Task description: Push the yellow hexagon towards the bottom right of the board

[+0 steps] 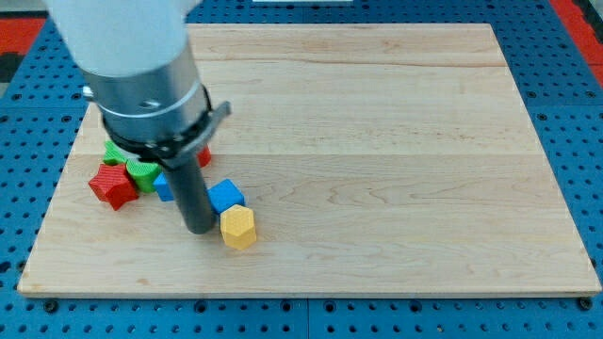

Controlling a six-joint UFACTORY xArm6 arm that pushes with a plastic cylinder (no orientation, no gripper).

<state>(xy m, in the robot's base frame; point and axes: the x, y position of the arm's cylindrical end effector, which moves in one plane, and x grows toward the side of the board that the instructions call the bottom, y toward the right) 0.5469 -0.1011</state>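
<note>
Where the wooden board (377, 141) nears the view's lower left, the yellow hexagon (238, 227) lies flat on the wood, close to the board's bottom edge and well apart from its bottom right corner. My tip (199, 229) is down on the board just at the hexagon's left side, so close that I cannot tell whether the two touch. No claw is fitted to this arm; it ends in the plain dark rod, which holds nothing.

Just above the hexagon, near or touching its upper left edge, sits a blue cube (225, 195), which also lies against the right side of the rod. Another blue block (165, 185) peeps out at the rod's left, its shape mostly hidden. Further to the view's left lies a red star (113, 185), with a green block (143, 173) touching it on the right. More green (114, 153) shows under the arm's grey collar (151, 104), and a sliver of red (203, 155) at the collar's right; their shapes are hidden. Blue pegboard (565, 113) surrounds the board.
</note>
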